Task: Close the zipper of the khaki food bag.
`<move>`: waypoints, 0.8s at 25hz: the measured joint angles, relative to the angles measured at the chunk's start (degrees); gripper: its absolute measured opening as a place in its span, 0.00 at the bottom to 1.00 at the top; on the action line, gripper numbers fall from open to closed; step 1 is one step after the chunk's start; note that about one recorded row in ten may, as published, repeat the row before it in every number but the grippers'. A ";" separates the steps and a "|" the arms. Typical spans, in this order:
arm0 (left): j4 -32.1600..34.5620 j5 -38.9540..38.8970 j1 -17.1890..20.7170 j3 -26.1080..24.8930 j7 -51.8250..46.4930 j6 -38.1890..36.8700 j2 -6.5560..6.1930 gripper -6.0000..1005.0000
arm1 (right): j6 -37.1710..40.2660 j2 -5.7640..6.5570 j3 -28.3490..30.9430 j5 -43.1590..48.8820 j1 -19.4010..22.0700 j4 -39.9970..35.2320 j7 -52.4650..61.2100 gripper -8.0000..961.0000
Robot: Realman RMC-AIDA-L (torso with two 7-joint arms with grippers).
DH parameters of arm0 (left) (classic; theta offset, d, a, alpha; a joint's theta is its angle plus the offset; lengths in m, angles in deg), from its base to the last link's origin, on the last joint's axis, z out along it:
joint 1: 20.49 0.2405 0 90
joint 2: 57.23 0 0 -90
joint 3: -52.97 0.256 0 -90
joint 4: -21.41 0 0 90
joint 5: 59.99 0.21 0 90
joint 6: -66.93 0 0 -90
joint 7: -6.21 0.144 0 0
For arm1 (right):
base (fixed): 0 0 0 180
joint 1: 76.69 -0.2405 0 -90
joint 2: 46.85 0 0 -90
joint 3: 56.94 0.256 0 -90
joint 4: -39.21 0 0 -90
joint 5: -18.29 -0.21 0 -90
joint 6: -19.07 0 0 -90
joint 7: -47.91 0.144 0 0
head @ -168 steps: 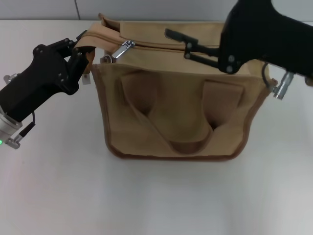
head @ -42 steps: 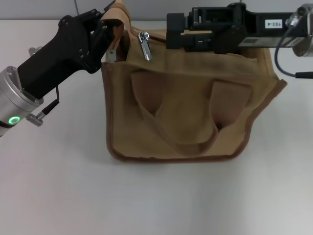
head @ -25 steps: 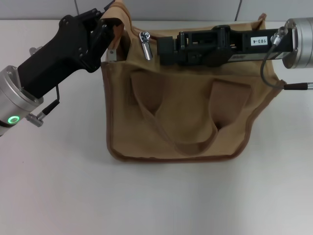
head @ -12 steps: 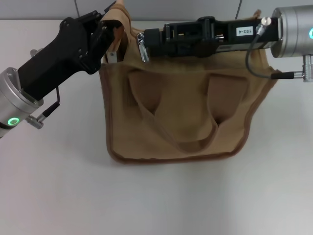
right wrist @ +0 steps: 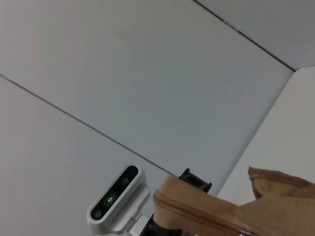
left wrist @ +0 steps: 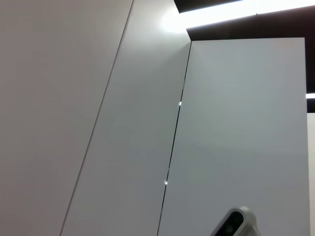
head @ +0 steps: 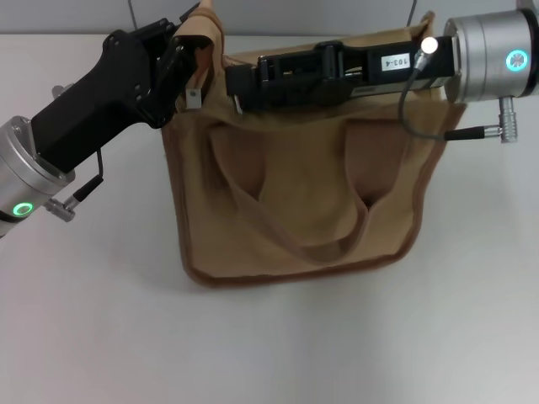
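The khaki food bag (head: 295, 194) stands on the white table with its handles facing me. My left gripper (head: 187, 49) is shut on the tan fabric at the bag's top left end and holds it up. My right gripper (head: 236, 84) lies stretched along the bag's top panel from the right, its tip near the left end. The zipper's silver pull tab is partly hidden by that tip. A stretch of the zipper line (right wrist: 197, 212) shows in the right wrist view, along the bag's top edge. A small silver tag (head: 193, 98) hangs beside the left gripper.
White table (head: 101, 320) surrounds the bag on the left, front and right. A grey panelled wall (left wrist: 147, 123) stands behind. A cable loops off the right wrist (head: 413, 93) over the bag's right side. A white camera housing (right wrist: 115, 199) shows in the right wrist view.
My right gripper has slid left along the bag's top and now partly covers the pull tab. The bag's top has shifted left and its body leans. The left gripper has moved up and sideways.
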 joint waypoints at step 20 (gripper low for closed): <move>0.04 -0.26 0.02 0.00 0.00 0.23 0.00 0.03 | -0.04 -0.50 -0.43 0.01 0.29 -1.09 -0.90 0.60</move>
